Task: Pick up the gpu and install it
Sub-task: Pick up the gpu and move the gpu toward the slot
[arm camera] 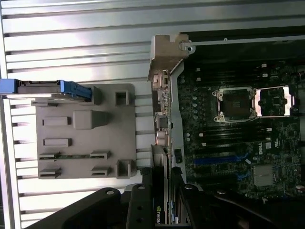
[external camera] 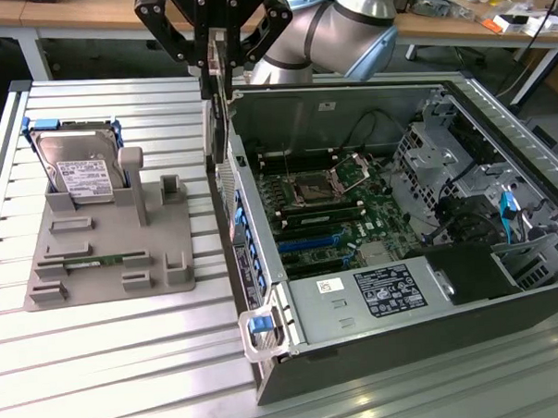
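Observation:
The gpu is a thin dark card with a silver bracket. It hangs edge-on and upright from my gripper, which is shut on its upper edge. The card hovers over the left wall of the open computer case, at the boundary between the case and the grey fixture. In the wrist view the gpu runs away from the gripper, its bracket at the far end. It lies alongside the motherboard, whose blue slots are close by.
A grey parts fixture lies on the slatted aluminium table at the exterior view's left. It holds a silver hard drive standing upright and a green memory stick. Drive cages and cables fill the case's right side.

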### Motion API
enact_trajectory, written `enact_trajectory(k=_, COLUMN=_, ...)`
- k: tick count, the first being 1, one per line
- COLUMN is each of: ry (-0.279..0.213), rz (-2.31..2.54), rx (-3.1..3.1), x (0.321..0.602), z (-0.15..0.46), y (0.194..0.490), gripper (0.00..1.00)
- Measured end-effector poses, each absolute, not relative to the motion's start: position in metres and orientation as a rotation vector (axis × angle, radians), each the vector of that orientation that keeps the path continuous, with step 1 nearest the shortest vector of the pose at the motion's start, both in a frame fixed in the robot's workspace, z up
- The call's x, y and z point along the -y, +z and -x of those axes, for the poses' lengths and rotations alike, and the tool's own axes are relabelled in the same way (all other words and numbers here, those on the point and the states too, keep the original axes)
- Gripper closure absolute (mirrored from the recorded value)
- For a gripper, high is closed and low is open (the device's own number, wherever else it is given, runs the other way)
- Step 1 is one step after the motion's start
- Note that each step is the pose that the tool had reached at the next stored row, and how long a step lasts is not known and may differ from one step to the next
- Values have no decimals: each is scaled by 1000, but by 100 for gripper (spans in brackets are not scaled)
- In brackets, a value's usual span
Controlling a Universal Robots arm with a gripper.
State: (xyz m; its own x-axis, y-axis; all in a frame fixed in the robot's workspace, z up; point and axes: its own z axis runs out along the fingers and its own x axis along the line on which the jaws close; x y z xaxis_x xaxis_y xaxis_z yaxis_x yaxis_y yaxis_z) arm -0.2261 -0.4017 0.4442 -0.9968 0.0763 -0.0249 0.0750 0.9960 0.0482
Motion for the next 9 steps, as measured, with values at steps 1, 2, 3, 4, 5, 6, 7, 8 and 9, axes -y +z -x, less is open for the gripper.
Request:
enact_trajectory(k=1, ry=74, rz=-118, rx=-3112, x=402, z=223, y=444, gripper=74)
enact_trajectory(k=2, ry=74, rz=-118, rx=-3112, x=402, z=220, y=444, gripper=74)
enact_trajectory(k=3, ry=74, rz=-118, rx=-3112, x=402, z=216, y=444, gripper=74)
enact_trajectory(k=4, ry=74, rz=-118, rx=-3112, x=402, z=215, y=444, gripper=74)
enact_trajectory(k=5, ry=74, rz=-118, rx=-3112, x=402, z=213, y=444, gripper=74)
enact_trajectory(k=6, ry=74, rz=-118, rx=-3112, x=402, z=212, y=444, gripper=74)
enact_trajectory(k=7, ry=74, rz=-118, rx=-3112, x=402, z=209, y=444, gripper=74)
enact_trajectory(k=8, ry=74, rz=-118, rx=-3112, x=402, z=207, y=444, gripper=74)
enact_trajectory(k=9, ry=74, rz=-118, rx=-3112, x=402, z=206, y=444, gripper=74)
